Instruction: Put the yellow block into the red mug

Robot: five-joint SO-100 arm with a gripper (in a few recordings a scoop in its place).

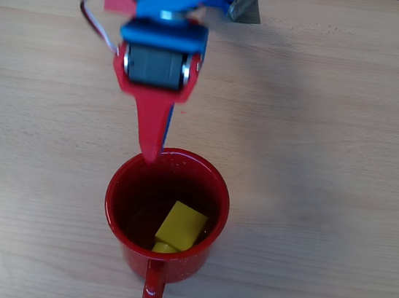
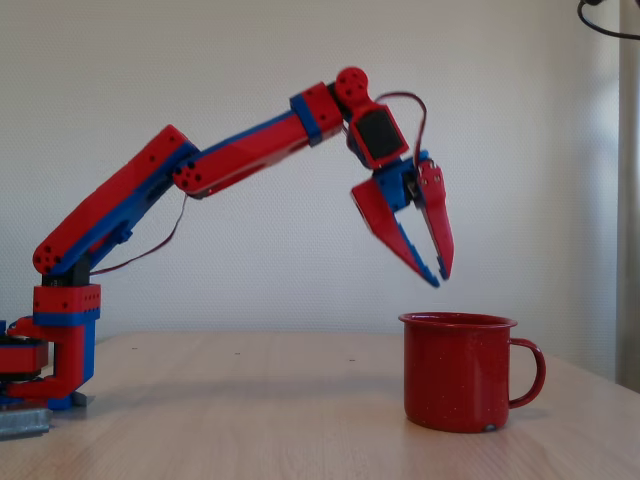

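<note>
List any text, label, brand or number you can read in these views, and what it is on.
None readable. The mug carries faint light speckles, no lettering, in both views. The block inside it is plain yellow. The arm and end effector show no markings, nor does the table.

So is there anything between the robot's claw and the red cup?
No. In the fixed view, the gripper hangs above the red mug with just bare air between them. The yellow block already lies inside the mug.
</note>
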